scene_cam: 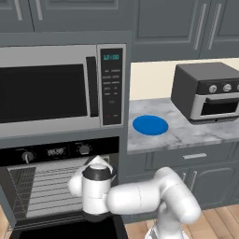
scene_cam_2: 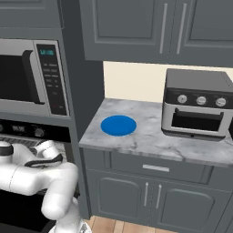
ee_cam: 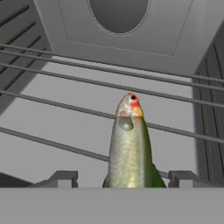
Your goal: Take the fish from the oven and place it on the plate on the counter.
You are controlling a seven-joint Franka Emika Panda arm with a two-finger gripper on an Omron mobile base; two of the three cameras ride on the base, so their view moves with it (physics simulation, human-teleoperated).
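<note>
The fish (ee_cam: 130, 144), yellow-green with a red-marked head, lies lengthwise on a wire rack (ee_cam: 65, 78) inside the oven (scene_cam: 46, 186), whose door hangs open. My gripper (ee_cam: 124, 180) is open. Its two fingertips (ee_cam: 65, 178) stand wide on either side of the fish's tail end, with a gap to each. In the left base view my arm reaches into the oven cavity below the knob panel (scene_cam: 56, 151). The blue plate (scene_cam: 150, 125) (scene_cam_2: 118, 125) sits bare on the marbled counter (scene_cam: 186, 135) (scene_cam_2: 150, 139), right of the oven column.
A silver microwave (scene_cam: 46, 91) (scene_cam_2: 27, 77) sits above the oven. A dark toaster oven (scene_cam: 205, 91) (scene_cam_2: 198, 104) stands on the counter's right part. Upper cabinets (scene_cam_2: 136, 27) hang over the counter. More rack wires and the oven's rear fan panel (ee_cam: 118, 17) lie beyond the fish.
</note>
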